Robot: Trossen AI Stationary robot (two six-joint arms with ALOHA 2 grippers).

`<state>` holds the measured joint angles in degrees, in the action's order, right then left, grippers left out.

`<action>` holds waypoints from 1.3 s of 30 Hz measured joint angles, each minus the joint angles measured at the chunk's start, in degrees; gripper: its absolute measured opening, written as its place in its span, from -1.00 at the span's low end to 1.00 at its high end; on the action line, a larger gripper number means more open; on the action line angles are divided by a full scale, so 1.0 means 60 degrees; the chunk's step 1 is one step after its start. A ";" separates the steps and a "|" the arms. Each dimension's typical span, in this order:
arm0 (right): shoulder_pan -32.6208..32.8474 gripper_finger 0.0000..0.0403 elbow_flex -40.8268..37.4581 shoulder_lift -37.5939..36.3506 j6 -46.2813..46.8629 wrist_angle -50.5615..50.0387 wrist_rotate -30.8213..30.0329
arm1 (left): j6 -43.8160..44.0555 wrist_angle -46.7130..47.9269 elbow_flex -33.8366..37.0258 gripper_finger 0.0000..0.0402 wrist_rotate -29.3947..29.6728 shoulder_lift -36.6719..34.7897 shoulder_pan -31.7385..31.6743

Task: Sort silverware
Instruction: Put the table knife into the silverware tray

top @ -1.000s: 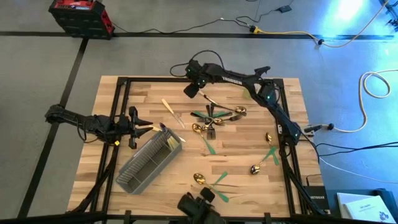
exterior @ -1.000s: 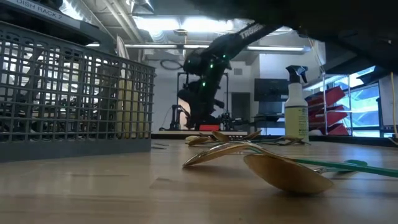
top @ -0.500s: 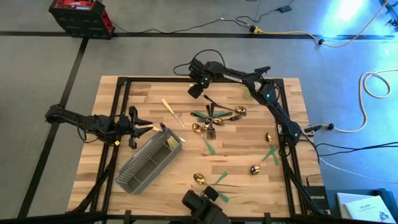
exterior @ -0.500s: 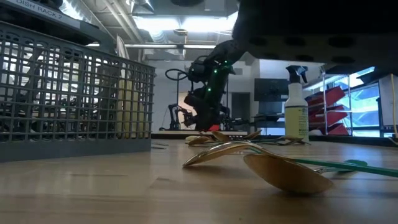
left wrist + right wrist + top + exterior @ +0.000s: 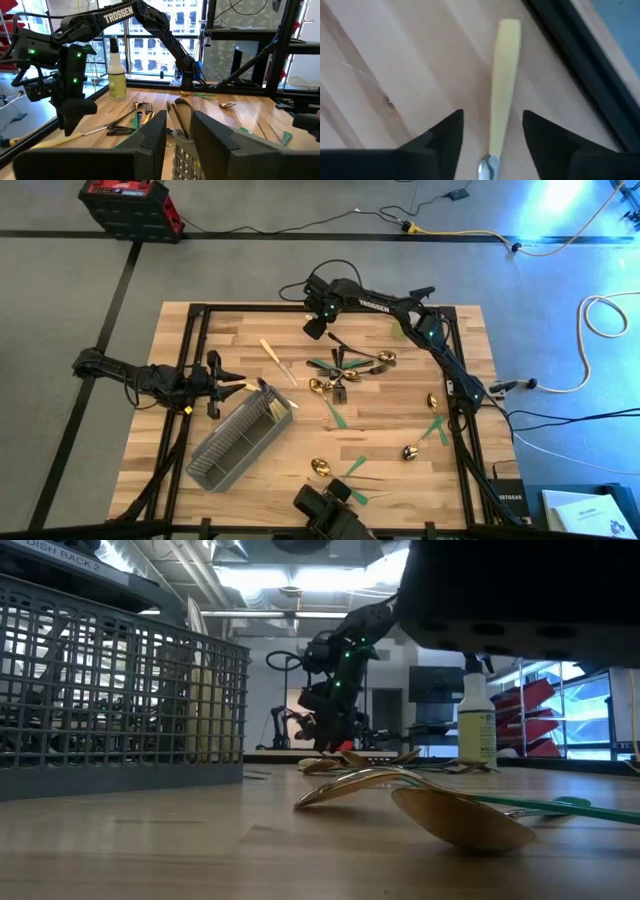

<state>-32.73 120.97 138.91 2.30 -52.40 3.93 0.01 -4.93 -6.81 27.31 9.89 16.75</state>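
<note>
Right gripper [image 5: 490,135] low over a cream-handled utensil at the far side of the wooden table [image 5: 400,435].

The slim cream-handled piece of silverware [image 5: 502,85] lies flat on the bare planks between the right gripper's two dark fingers [image 5: 442,135], which stand apart on either side of the handle; no contact shows, nothing is lifted. Long axis runs straight out ahead of the fingers, handle end away from the wrist, shiny neck nearest it. A dark frame bar [image 5: 580,65] lies just beside the handle end. Left gripper [image 5: 232,383] waits by the grey wire-mesh caddy [image 5: 240,442], fingers narrowly parted, empty. Other gold-headed, green-handled pieces [image 5: 345,365] lie scattered mid-table.
</note>
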 joint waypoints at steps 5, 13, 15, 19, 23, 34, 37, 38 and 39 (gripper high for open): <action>-0.0015 0.16 0.0000 0.0014 -0.0389 -0.0375 -0.0147 | -0.0003 0.0003 0.0000 -0.61 0.0004 0.0000 0.0000; -0.0193 0.16 0.0004 0.0196 -0.0494 -0.0499 0.0329 | 0.0001 -0.0004 0.0004 -0.61 0.0006 0.0000 0.0003; -0.0248 0.16 0.0007 0.0194 -0.0685 -0.0872 0.0406 | 0.0001 -0.0017 0.0004 -0.61 0.0004 -0.0003 0.0000; -0.0328 0.16 0.0000 0.0255 -0.1109 -0.1438 0.0599 | -0.0046 -0.0011 0.0004 -0.60 0.0022 0.0000 0.0000; -0.0368 0.16 0.0000 0.0255 -0.1219 -0.1351 0.0687 | -0.0065 -0.0031 0.0004 -0.60 0.0058 -0.0001 0.0001; 0.0145 0.16 0.0000 0.0255 -0.2822 -0.1825 -0.0071 | -0.0160 -0.0001 0.0004 -0.60 0.0080 0.0000 0.0000; 0.0379 0.16 0.0106 0.0255 -0.3344 -0.1880 -0.0786 | -0.0163 -0.0001 0.0004 -0.60 0.0080 0.0000 0.0000; 0.0433 0.16 0.0160 0.0249 -0.3441 -0.1861 -0.0912 | -0.0167 -0.0001 0.0004 -0.60 0.0080 0.0000 0.0004; 0.0466 0.16 0.0185 0.0232 -0.3521 -0.1835 -0.0968 | -0.0172 -0.0003 0.0004 -0.60 0.0080 -0.0003 0.0004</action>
<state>-29.94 122.08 140.30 -18.83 -63.41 -1.87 -1.02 -4.94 -6.79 27.79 9.87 16.78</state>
